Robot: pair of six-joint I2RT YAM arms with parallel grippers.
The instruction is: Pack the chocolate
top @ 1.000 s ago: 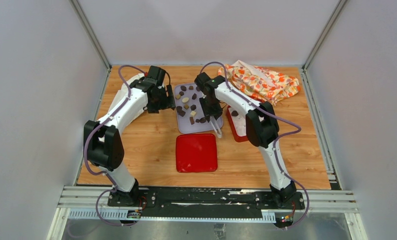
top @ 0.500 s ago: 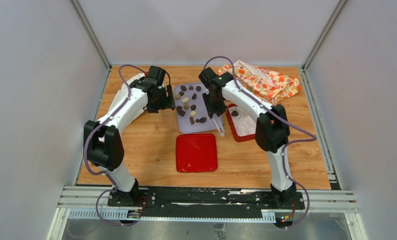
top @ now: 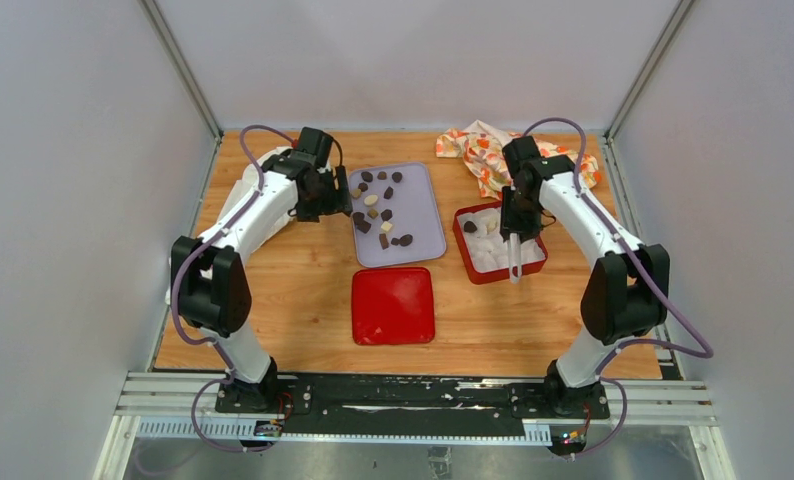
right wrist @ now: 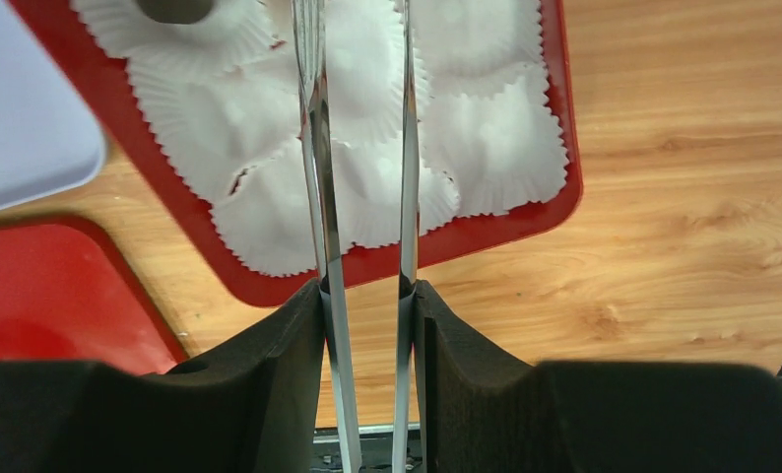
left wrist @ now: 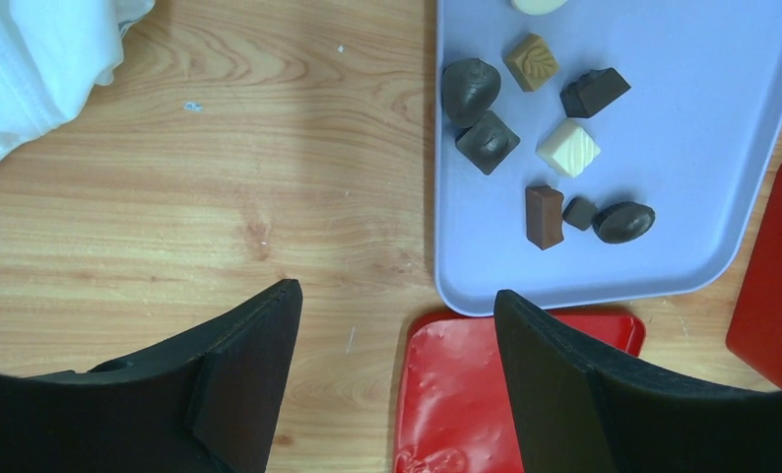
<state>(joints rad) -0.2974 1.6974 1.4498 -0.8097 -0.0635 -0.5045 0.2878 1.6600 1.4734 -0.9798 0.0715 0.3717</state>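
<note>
Gripping the tongs over the box, the right gripper is clenched; the left gripper is released. The cups may be dislodged by off-centre tongs.

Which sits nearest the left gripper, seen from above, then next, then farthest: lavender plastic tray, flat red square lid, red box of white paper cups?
1. Lavender plastic tray, right beside the left gripper.
2. Flat red square lid, central, near side.
3. Red box of white paper cups, right of the tray.
</note>
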